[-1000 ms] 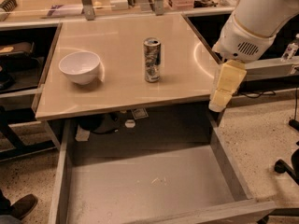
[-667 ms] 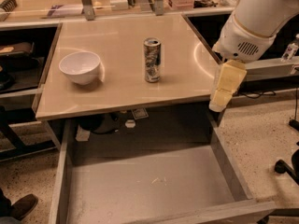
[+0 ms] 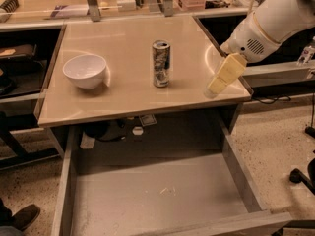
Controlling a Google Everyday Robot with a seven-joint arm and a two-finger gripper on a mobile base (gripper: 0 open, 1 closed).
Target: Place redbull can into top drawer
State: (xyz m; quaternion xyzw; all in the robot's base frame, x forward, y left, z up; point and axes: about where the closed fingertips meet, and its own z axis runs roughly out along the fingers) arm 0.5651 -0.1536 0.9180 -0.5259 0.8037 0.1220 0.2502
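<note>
**Can upright on the tabletop, drawer pulled out below, gripper off to the right**

The redbull can (image 3: 161,63) stands upright near the middle of the beige tabletop (image 3: 123,38), a little right of centre, with its shiny top facing up. It is not in the drawer, and nothing touches it. To its left, well apart, a white bowl (image 3: 85,71) sits the right way up on the same surface.

The top drawer (image 3: 147,195) is pulled out toward the camera under the front edge of the tabletop. Its pale grey bottom is scuffed, its low side walls run along the left and right, and a few small things can be seen lying at its back.

The gripper (image 3: 214,86) is at the right front corner of the tabletop, to the right of the can and clear of it. It hangs from the white arm (image 3: 275,21), which reaches in from the upper right, and its pale yellow end slants down and to the left over the tabletop's edge. From this side the jaws show as one pale shape, so I cannot tell how far they are parted. They have hold of nothing. Whether the tip touches the tabletop cannot be told either.

A brown shoe (image 3: 22,216) shows on the speckled floor at the lower left, beside the drawer's left wall
</note>
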